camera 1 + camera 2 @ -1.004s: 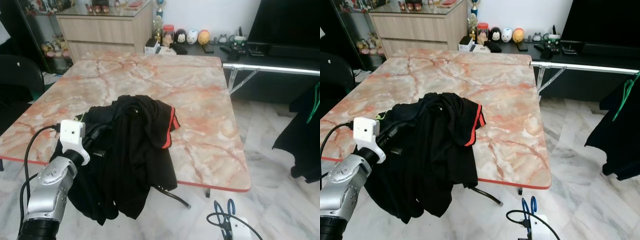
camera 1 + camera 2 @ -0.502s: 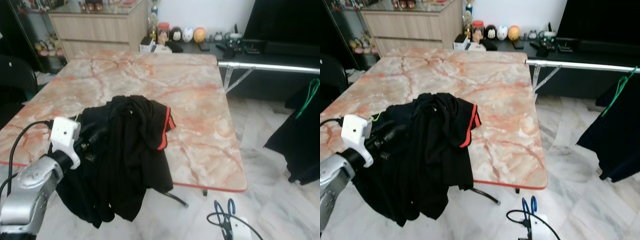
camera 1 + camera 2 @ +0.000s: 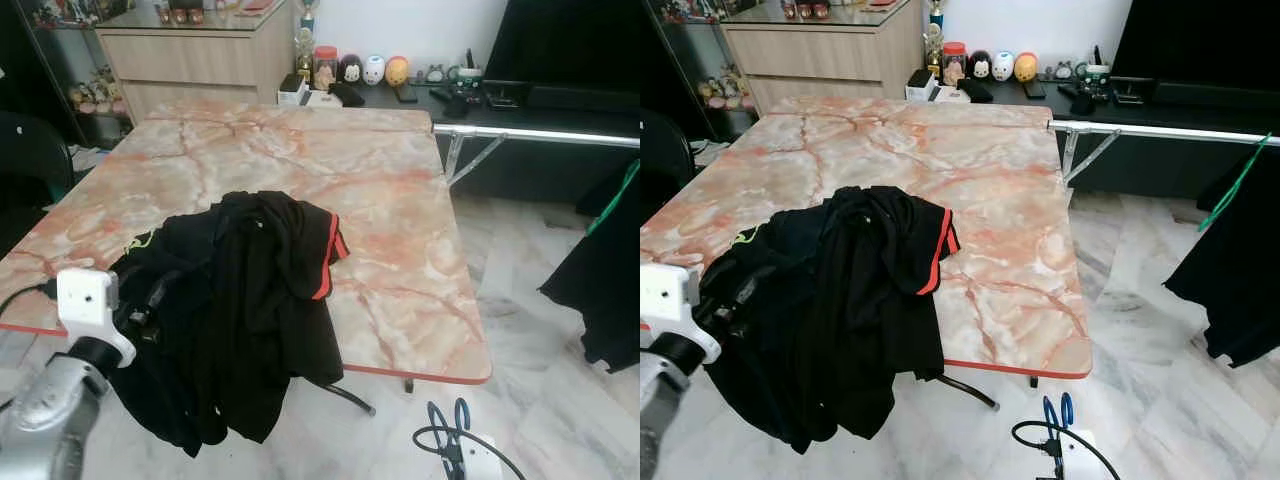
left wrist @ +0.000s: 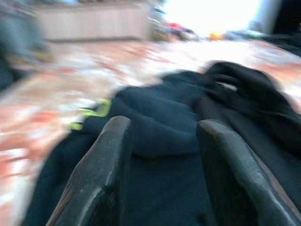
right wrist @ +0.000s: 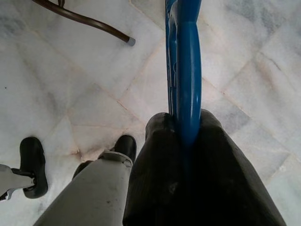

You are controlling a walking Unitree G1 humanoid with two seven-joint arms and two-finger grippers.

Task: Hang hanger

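Hanger (image 5: 187, 70), blue, is being gripped between the closed fingers of the right gripper (image 5: 186, 134), low over the marble floor (image 5: 56, 94). The left gripper (image 4: 162, 155) is being held with fingers apart at black clothing (image 3: 250, 300) draped over the marble table's (image 3: 400, 200) near edge.

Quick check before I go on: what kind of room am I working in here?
Most likely a home living or dining room: a marble-patterned folding table with black clothes heaped on it, a wooden cabinet, and a low dark console with small figurines.
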